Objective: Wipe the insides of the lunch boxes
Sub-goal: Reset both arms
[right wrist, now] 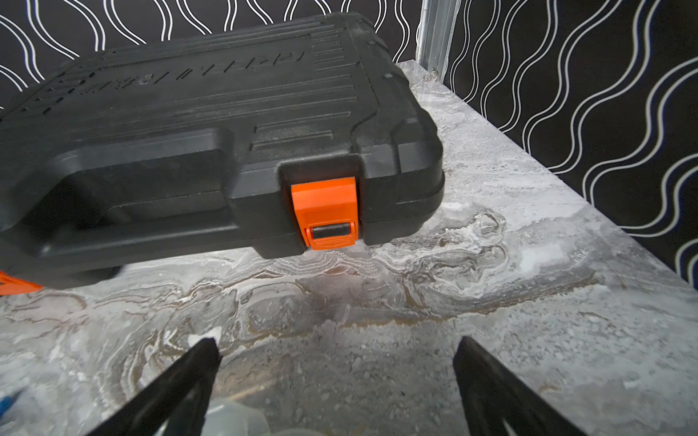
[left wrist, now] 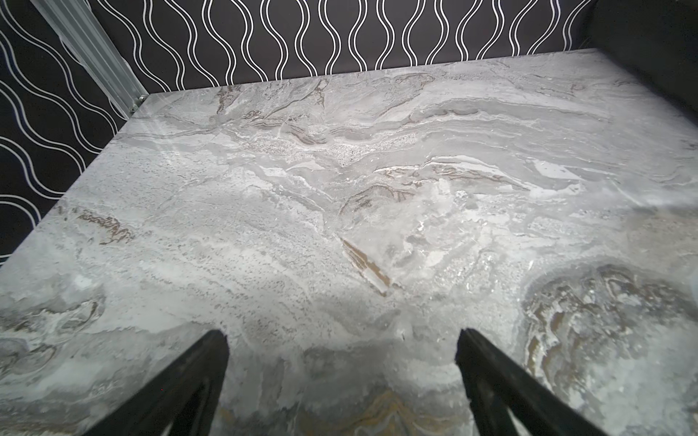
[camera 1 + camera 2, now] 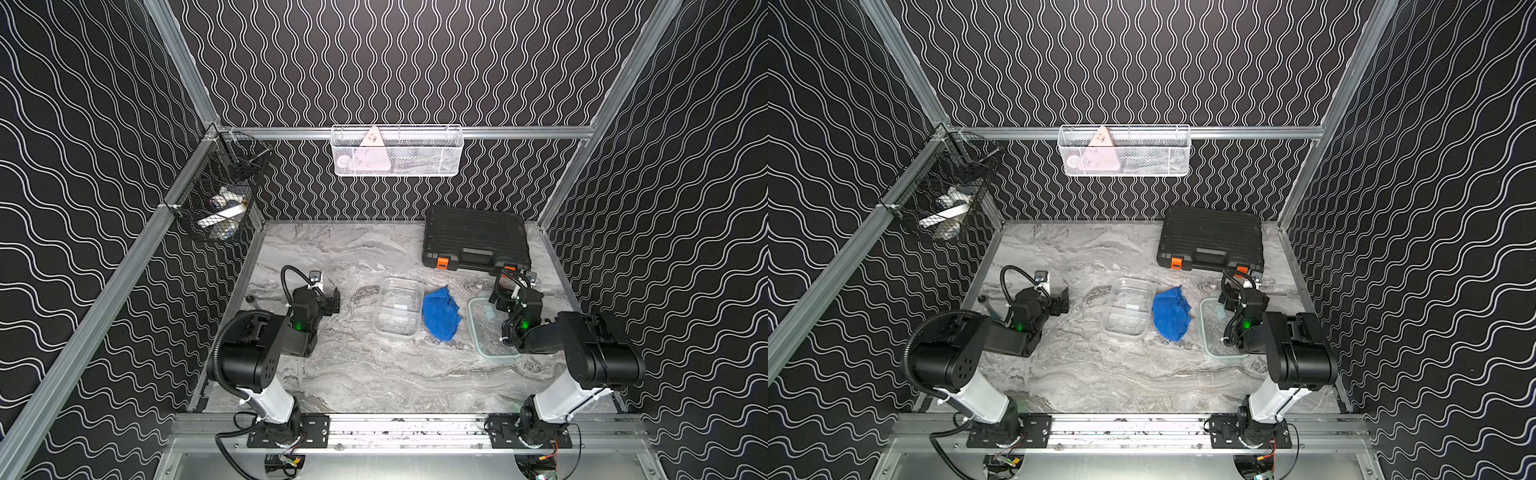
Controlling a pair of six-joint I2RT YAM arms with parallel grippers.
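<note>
On the left, the left gripper [image 2: 342,334] hangs over bare marble-patterned tabletop [image 2: 264,226], fingers spread wide with nothing between them. It is well apart from the task's things.

At the middle of the table stands the lunch box [image 3: 398,306], a clear divided container, open, with no lid on it. Just to its right, at or against its wall, lies a crumpled blue cloth [image 3: 440,313], loose on the table. Further right the lid [image 3: 484,338], clear with a pale green rim, lies flat and partly under the right arm. The right gripper [image 1: 336,341] hovers over the lid's far end, released and empty, facing the black tool case [image 3: 476,237] at the far right.

By my reading, the opening step is done, since box and lid are apart. The wiping is not under way, as neither gripper has the cloth. Whether the inside has had a wipe I cannot tell. If not, what is left is to pick up the cloth, rub both compartments and perhaps steady the box with the other arm.

As for writing, the case lid has raised lettering in the right wrist view, but it is not legible. Its orange latch [image 1: 326,211] bears no text. The box, lid and cloth show no label.
</note>
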